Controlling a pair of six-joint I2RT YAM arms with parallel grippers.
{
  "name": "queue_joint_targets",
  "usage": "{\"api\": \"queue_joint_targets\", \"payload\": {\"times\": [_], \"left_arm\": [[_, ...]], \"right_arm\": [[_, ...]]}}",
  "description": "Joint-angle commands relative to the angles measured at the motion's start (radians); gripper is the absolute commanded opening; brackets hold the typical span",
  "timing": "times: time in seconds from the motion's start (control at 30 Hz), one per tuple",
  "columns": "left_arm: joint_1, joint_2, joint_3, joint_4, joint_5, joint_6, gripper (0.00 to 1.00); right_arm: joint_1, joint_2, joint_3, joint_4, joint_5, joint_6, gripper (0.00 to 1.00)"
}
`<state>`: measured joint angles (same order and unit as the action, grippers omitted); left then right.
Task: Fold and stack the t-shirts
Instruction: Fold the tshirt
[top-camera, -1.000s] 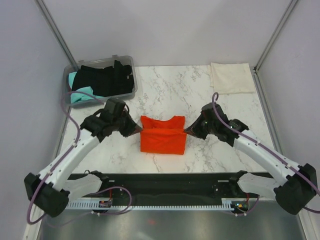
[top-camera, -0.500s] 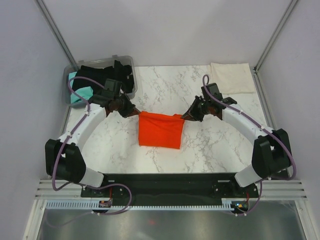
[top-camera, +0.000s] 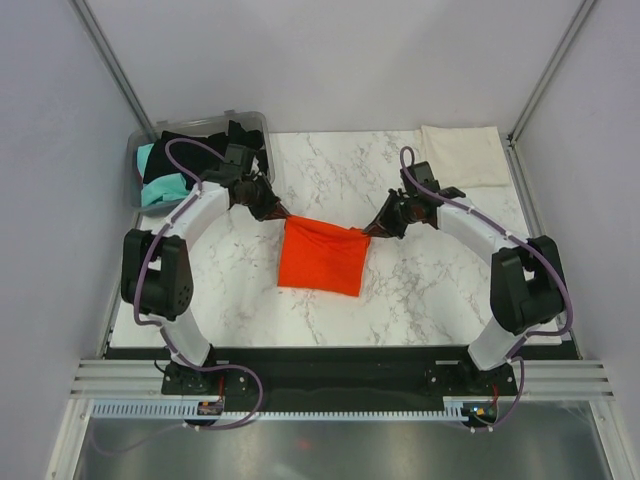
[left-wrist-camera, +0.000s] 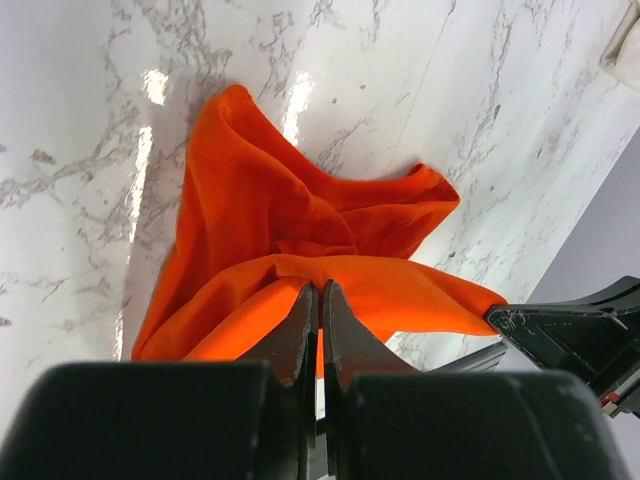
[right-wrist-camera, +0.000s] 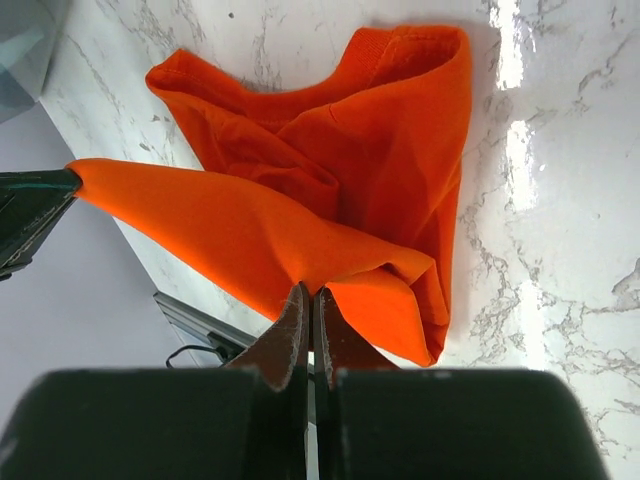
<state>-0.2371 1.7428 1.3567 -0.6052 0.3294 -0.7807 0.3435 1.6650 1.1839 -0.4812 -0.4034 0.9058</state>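
Both arms have reached out from the near edge toward the middle of the tabletop, carrying the held edge of the orange shirt away from the bases. That edge was level with the shirt's middle and the collar lay bare beyond it. Now, in the top view, the edge is pulled straight between the tools and hides the collar. We read this as the half-fold almost brought over: the cloth still has to be lowered flat and let go.

The left tool is clamped on the edge's left corner, its fingers pressed together on a thin pinch of orange cloth. The right tool grips the right corner the same way. Both wrist views show the edge lifted off the marble, with the collar and the rest of the shirt bunched on the tabletop beneath it.

The left arm is stretched far out and angled inward. The right arm mirrors it, so the tools face each other across the shirt.

A cream shirt lies at the far right corner. The bin at the far left corner holds a black shirt and a teal shirt, both not yet folded.
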Motion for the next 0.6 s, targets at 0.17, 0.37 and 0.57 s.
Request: {"api": "queue_joint_targets", "payload": {"times": [0.17, 0.37, 0.57], "left_arm": [[0.009, 0.087, 0.079, 0.059, 0.028, 0.066, 0.02], [0.012, 0.17, 0.151, 0.061, 0.02, 0.127, 0.07], [0.018, 0.144, 0.242, 0.022, -0.091, 0.228, 0.31]], "right_arm": [[-0.047, 0.084, 0.086, 0.018, -0.005, -0.053, 0.0], [-0.067, 0.182, 0.137, 0.021, 0.009, -0.088, 0.12], [-0.144, 0.285, 0.265, 0.03, 0.06, -0.285, 0.36]]}}
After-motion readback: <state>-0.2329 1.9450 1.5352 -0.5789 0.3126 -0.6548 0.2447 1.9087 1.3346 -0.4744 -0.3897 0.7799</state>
